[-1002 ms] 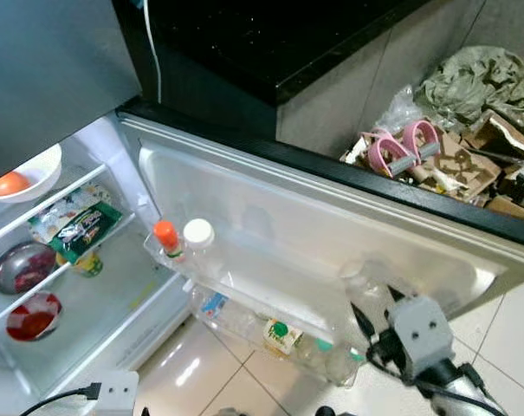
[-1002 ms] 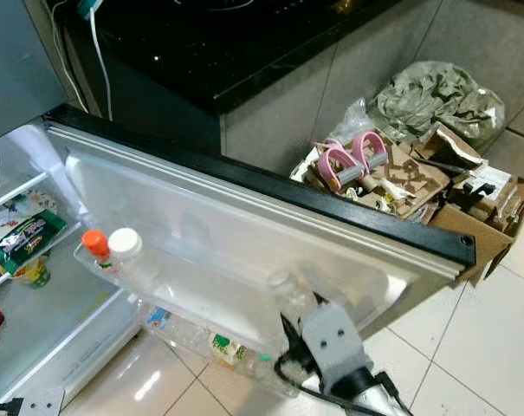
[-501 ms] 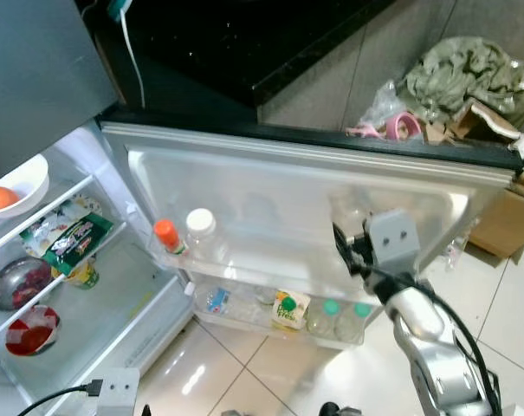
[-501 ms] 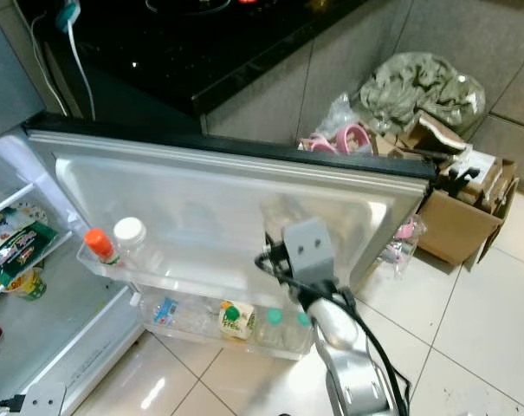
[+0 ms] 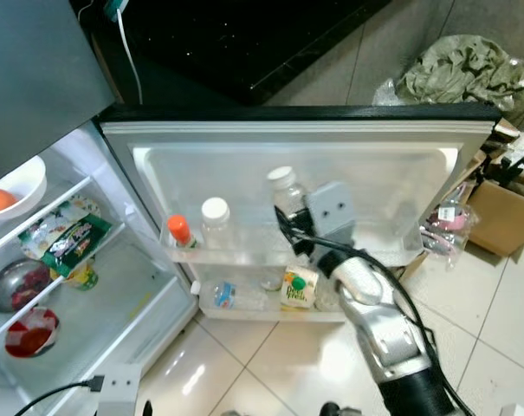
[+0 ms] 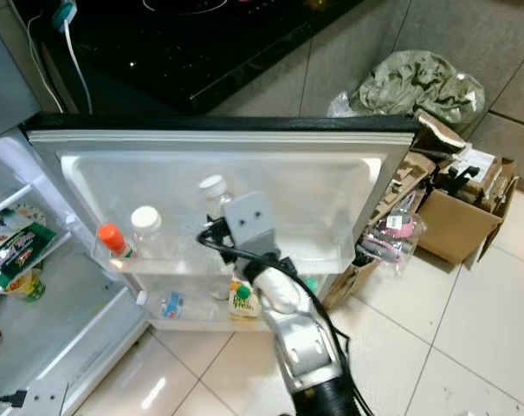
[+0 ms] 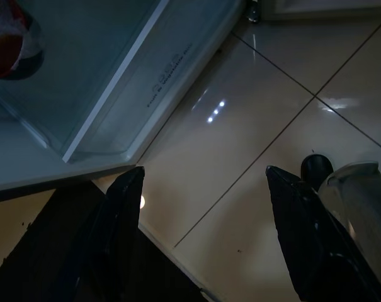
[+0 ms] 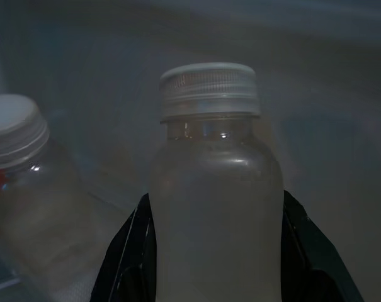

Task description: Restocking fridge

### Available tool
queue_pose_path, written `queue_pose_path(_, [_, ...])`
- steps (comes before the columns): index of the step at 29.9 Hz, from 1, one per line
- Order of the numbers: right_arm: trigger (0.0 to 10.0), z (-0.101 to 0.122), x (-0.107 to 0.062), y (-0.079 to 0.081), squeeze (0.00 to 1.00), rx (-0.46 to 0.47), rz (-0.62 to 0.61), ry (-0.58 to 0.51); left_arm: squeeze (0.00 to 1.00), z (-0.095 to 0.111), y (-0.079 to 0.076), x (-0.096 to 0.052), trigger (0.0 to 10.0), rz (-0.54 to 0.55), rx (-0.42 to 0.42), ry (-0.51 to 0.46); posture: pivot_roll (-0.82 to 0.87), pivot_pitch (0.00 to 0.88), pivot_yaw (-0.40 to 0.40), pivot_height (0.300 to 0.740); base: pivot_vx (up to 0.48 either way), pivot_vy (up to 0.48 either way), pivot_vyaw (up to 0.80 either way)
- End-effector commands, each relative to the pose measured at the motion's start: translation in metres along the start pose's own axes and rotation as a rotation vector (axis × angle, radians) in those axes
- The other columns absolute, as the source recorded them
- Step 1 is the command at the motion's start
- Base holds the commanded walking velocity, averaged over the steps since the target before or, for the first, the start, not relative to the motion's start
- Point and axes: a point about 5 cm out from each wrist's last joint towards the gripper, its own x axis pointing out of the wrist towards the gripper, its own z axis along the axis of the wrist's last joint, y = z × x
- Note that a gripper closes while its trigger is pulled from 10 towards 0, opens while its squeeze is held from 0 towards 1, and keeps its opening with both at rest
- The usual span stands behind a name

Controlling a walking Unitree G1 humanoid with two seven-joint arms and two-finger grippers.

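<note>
Placing step, mid-way: a clear white-capped bottle (image 5: 284, 192) pinched between the two black fingers (image 8: 124, 264) of the right tool (image 5: 294, 227), carried upright at the open fridge door (image 5: 244, 139), above the upper door shelf (image 5: 244, 254). Bottle bottom hidden behind the tool's grey housing, so seated or hanging just over the shelf: cannot tell. From the right wrist view, fingers pressed against both flanks of the bottle body, cap clear above them, a second clear jar at 9 o'clock of it.

On the same shelf, at 9 o'clock of the held bottle: a white-lidded clear jar (image 5: 215, 221), and further toward 9 o'clock an orange-capped bottle (image 5: 180, 232), the two just beside each other. Free shelf room between the jar and the tool. Below, at 6 o'clock, the lower door bin (image 5: 270, 312) with a green-and-white carton (image 5: 298, 288) and a lying bottle (image 5: 227, 295).

Inside the fridge, toward 9 o'clock: a white bowl with an orange fruit (image 5: 0, 199), green snack packets (image 5: 67, 238), a steel bowl (image 5: 15, 284).

Left tool (image 7: 203, 239) hanging idle over the tiled floor (image 7: 240, 157), fingers spread apart, nothing between them.

Next move, as judged: lower the bottle straight down behind the shelf's front rail, keeping it upright and clear of the white-lidded jar, then spread the fingers and draw back away from the door without tipping it.
</note>
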Motion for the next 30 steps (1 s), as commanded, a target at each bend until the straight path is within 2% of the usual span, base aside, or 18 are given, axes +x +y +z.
queue_pose_path(1, [10.0,-0.011,0.001,0.006,0.0,0.034,-0.035,0.028,0.0,-0.013,0.005,-0.004,10.0,0.009,0.028,0.05,-0.01,0.284,0.049,0.71,0.0,0.0,0.0])
queue_pose_path(8, [10.0,-0.009,0.014,0.007,0.0,0.086,-0.16,-0.007,0.0,-0.014,0.004,-0.006,10.0,0.008,0.027,0.051,0.0,0.285,0.051,0.71,0.0,0.0,0.0])
queue_pose_path(9, [10.0,-0.014,0.016,0.013,0.0,0.108,-0.185,0.003,0.0,-0.015,0.004,-0.006,10.0,0.01,0.027,0.051,0.01,0.285,0.052,0.71,0.0,0.0,0.0])
queue_pose_path(14, [10.0,-0.02,0.016,0.027,0.0,0.173,-0.179,0.017,0.0,-0.015,0.005,-0.007,10.0,0.013,0.027,0.051,0.02,0.286,0.052,0.71,0.0,0.0,0.0])
queue_pose_path(16, [10.0,-0.025,0.011,0.041,0.0,0.218,-0.162,0.027,0.0,-0.016,0.005,-0.008,10.0,0.015,0.026,0.052,0.02,0.287,0.05,0.71,0.0,0.0,0.0])
queue_pose_path(21, [10.0,-0.027,0.008,0.046,0.0,0.236,-0.158,0.028,0.0,-0.016,0.005,-0.009,10.0,0.014,0.027,0.054,0.01,0.287,0.051,0.71,0.0,0.0,0.0])
queue_pose_path(22, [10.0,-0.03,0.005,0.049,1.0,0.256,-0.15,0.026,0.0,-0.017,0.005,-0.009,10.0,0.012,0.028,0.056,0.01,0.286,0.049,0.71,0.0,0.0,0.0])
queue_pose_path(30, [10.0,-0.029,-0.004,0.059,1.0,0.28,-0.09,0.006,0.0,-0.015,0.003,-0.007,10.0,0.007,0.025,0.053,0.0,0.28,0.046,0.71,0.0,0.0,0.0])
